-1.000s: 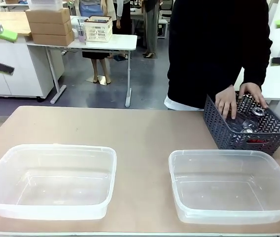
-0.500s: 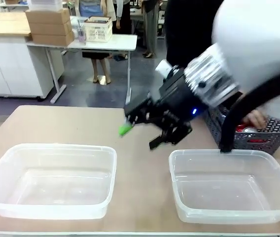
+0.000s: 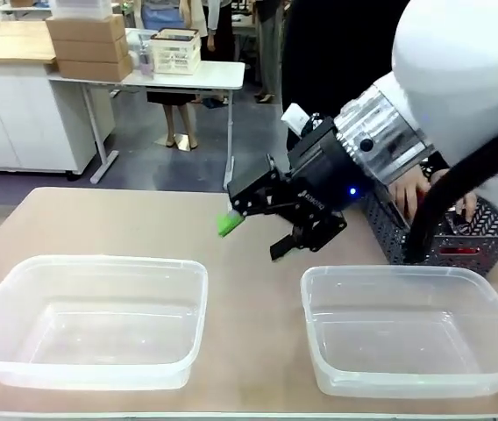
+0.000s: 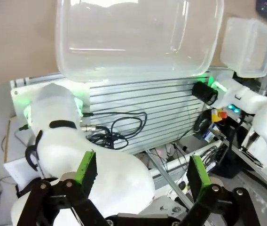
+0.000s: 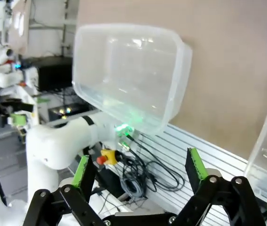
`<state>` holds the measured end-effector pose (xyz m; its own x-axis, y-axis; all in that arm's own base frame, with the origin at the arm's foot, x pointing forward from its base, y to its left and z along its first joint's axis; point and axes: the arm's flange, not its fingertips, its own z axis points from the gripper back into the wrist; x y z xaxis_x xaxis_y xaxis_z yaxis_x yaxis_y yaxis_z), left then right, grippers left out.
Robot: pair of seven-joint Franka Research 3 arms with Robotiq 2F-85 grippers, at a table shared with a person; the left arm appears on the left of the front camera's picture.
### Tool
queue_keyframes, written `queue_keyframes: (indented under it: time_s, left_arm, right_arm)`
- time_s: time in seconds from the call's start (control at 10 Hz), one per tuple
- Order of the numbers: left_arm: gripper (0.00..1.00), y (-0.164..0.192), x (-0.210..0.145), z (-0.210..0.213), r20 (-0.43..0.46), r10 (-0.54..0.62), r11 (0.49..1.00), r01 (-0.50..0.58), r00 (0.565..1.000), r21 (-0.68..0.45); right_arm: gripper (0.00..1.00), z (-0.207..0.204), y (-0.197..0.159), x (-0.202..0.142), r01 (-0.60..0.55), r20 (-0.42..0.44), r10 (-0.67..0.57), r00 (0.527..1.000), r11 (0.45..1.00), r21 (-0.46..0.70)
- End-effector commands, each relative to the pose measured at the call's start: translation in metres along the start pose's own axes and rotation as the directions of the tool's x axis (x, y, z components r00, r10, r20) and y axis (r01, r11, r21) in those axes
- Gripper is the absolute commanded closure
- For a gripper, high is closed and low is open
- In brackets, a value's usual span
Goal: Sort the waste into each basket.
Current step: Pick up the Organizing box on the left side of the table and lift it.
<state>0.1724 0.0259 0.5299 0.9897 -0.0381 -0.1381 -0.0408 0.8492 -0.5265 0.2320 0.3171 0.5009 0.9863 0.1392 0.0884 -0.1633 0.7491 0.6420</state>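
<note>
My right gripper (image 3: 259,233) hangs open and empty over the middle of the table, between the two baskets. These are clear plastic tubs, the left basket (image 3: 100,262) and the right basket (image 3: 389,271), both with nothing in them. The waste lies in a dark grey lattice basket (image 3: 486,235) at the far right; a red bit (image 3: 456,251) shows through its side. A person's hand (image 3: 406,190) reaches into it. The right wrist view has its gripper (image 5: 139,169) open, facing a clear tub (image 5: 129,75). My left gripper (image 4: 142,174) is open too, with a clear tub (image 4: 133,37) beyond it.
My right arm (image 3: 459,96) is big and close to the camera and hides much of the person and the lattice basket. Behind the person stand a white table (image 3: 188,77) with a cream crate and stacked cardboard boxes (image 3: 87,46).
My right arm has swung in from the right edge to above the table's middle, and come down. The person's hands stay in the lattice basket.
</note>
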Motion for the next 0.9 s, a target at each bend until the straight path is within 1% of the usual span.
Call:
queue_keyframes:
  time_s: [0.0,0.1,0.2,0.3,0.4,0.5,0.6,0.7,0.8]
  left_arm:
    - [0.00,0.010,0.016,-0.022,-0.021,0.052,0.993,-0.050,0.998,0.106]
    - [0.00,0.023,0.027,-0.046,-0.067,0.035,0.981,-0.021,0.997,0.194]
    - [0.00,0.035,0.035,-0.068,-0.158,-0.013,0.978,0.046,0.987,0.205]
    - [0.00,0.041,0.048,-0.104,-0.218,-0.012,0.959,0.073,0.976,0.275]
    - [0.00,0.046,0.053,-0.124,-0.229,-0.033,0.956,0.097,0.973,0.277]
    - [0.00,0.050,0.060,-0.152,-0.171,-0.041,0.959,0.087,0.984,0.270]
    - [0.00,0.049,0.067,-0.171,-0.136,-0.057,0.951,0.095,0.989,0.294]
    - [0.00,0.055,0.074,-0.183,-0.116,-0.051,0.955,0.082,0.992,0.284]
    - [0.00,0.062,0.076,-0.188,-0.115,-0.018,0.941,0.055,0.993,0.333]
  right_arm:
    - [0.00,-0.063,0.035,-0.003,0.113,-0.071,-0.125,0.990,0.981,-0.156]
    - [0.00,-0.097,0.046,0.000,0.236,-0.086,-0.270,0.959,0.929,-0.287]
    - [0.00,-0.127,0.053,0.004,0.285,-0.075,-0.327,0.942,0.898,-0.336]
    - [0.00,-0.144,0.053,0.011,0.364,0.011,-0.390,0.921,0.850,-0.381]
    - [0.00,-0.154,0.053,0.013,0.396,0.054,-0.411,0.910,0.823,-0.407]
    - [0.00,-0.170,0.051,0.018,0.424,0.100,-0.429,0.898,0.778,-0.463]
    - [0.00,-0.182,0.048,0.020,0.426,0.095,-0.441,0.893,0.755,-0.498]
    - [0.00,-0.191,0.045,0.025,0.421,0.103,-0.431,0.896,0.754,-0.504]
    - [0.00,-0.198,0.043,0.027,0.417,0.111,-0.423,0.899,0.756,-0.504]
